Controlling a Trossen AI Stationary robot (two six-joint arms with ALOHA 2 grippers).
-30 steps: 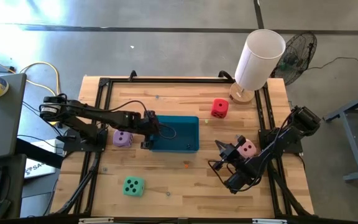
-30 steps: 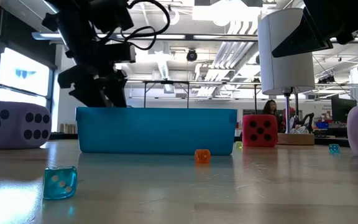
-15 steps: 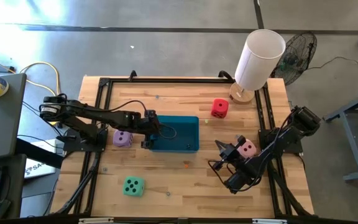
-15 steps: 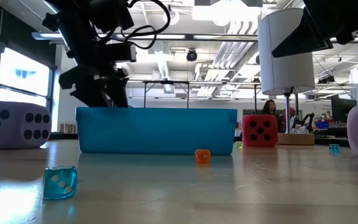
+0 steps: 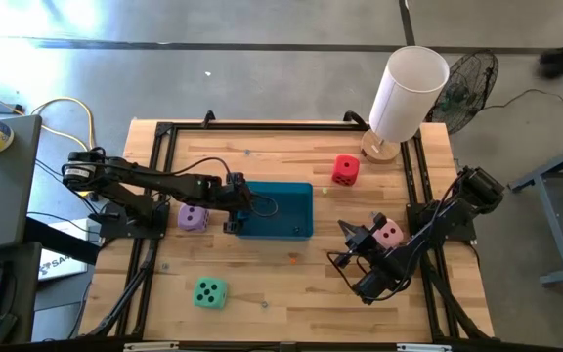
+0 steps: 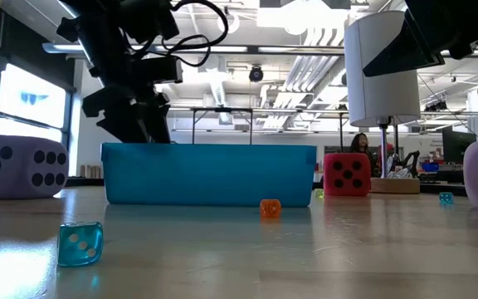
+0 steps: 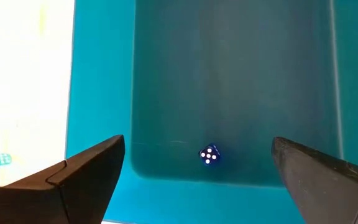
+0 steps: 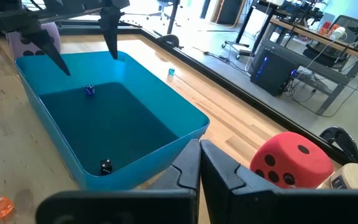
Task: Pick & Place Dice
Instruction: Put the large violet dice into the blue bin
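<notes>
Pale wooden planks carry a smooth teal tray point(image 5: 274, 211) holding a tiny blue die point(image 7: 209, 155) and a black one point(image 8: 105, 166). Over its lilac-die point(image 5: 193, 218) end, the left gripper point(image 7: 201, 180) gapes empty. Right gripper point(image 8: 199, 163), closed and empty, sits beside the pink die point(image 5: 389, 233). Soft red die point(image 5: 344, 169) lies beyond the tray, mint die point(image 5: 209, 292) before it.

A: Upper middle of the overhead frame, the soft red cube point(image 5: 344, 170) has black pips; the pale lilac soft cube point(image 5: 193, 218) at centre left carries dark ones too.

B: And the mint green soft cube point(image 5: 210, 292), lower left, dark pips. The pink soft cube point(image 5: 389, 233) sits at right.

A: The rectangular tray point(image 5: 296, 199) is teal, on a light striped wooden desk point(image 5: 262, 156).

B: Inside it, a tiny blue die point(image 7: 209, 155) with white pips.
</notes>
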